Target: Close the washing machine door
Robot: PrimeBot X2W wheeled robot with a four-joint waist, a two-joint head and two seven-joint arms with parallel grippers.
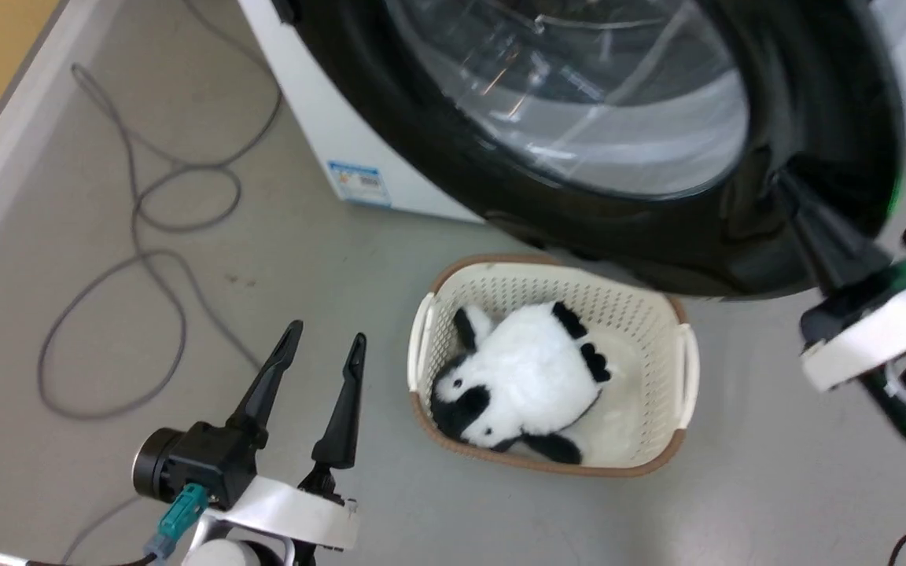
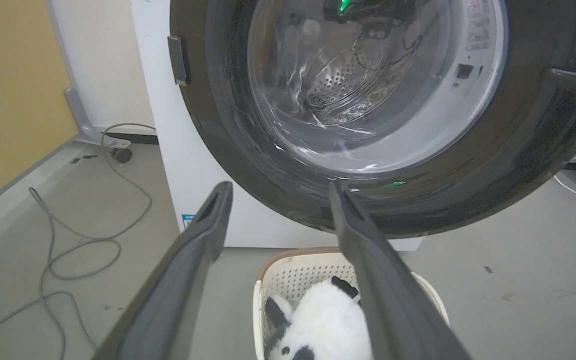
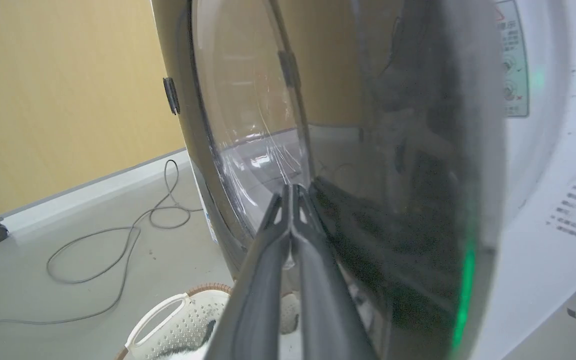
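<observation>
Cable (image 1: 182,322) loops over the grey floor well to the left of the laundry basket (image 1: 547,287). Nearer the basket's left side you have the left gripper (image 1: 325,333), its two fingers spread with nothing between them. Inside the basket lies a panda plush (image 1: 528,377). Behind and above the basket hangs the washing machine door (image 1: 437,157), black frame and clear glass bowl standing out from the white washing machine (image 1: 315,94), whose blue label (image 1: 357,182) sits behind the basket's left. Up and right of the basket, your right gripper (image 3: 292,192) has its fingers pressed together, pinching nothing, tips against the door's glossy outer face beside the glass.
</observation>
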